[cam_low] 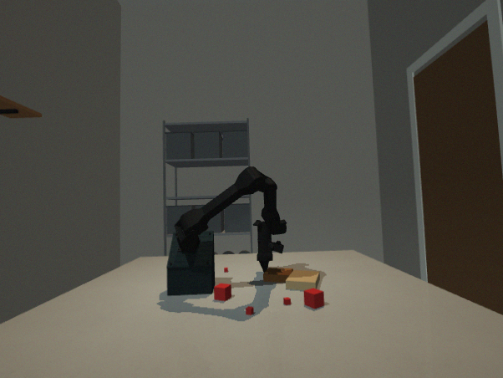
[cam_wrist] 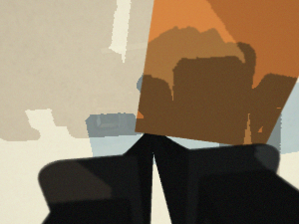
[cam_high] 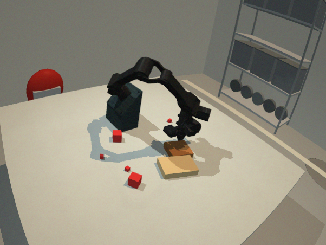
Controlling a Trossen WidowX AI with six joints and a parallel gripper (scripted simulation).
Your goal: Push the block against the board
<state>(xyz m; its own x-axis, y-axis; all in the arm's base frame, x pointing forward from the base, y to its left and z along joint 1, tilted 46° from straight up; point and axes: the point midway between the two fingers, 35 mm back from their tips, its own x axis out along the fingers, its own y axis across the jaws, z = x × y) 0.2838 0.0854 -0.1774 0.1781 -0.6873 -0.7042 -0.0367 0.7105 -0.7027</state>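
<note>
The orange-brown square block (cam_high: 178, 148) (cam_low: 277, 274) (cam_wrist: 214, 74) lies flat on the table. The light tan board (cam_high: 177, 166) (cam_low: 302, 279) lies right beside it on the side away from the robot base. They sit very close, and the block looks slightly turned against the board. I cannot tell whether they touch along a whole side. My gripper (cam_high: 179, 139) (cam_low: 264, 268) (cam_wrist: 151, 135) is shut and empty. It points down, low at the table. Its tips are at the block's edge on the side away from the board, near one corner. The board is out of the wrist view.
The dark robot base box (cam_high: 124, 108) (cam_low: 190, 268) stands behind. Red cubes lie to the left: two larger cubes (cam_high: 117, 135) (cam_high: 134, 180) and small cubes (cam_high: 127, 168) (cam_high: 102, 156) (cam_high: 169, 120). A shelf rack (cam_high: 271, 68) stands off the table at the right.
</note>
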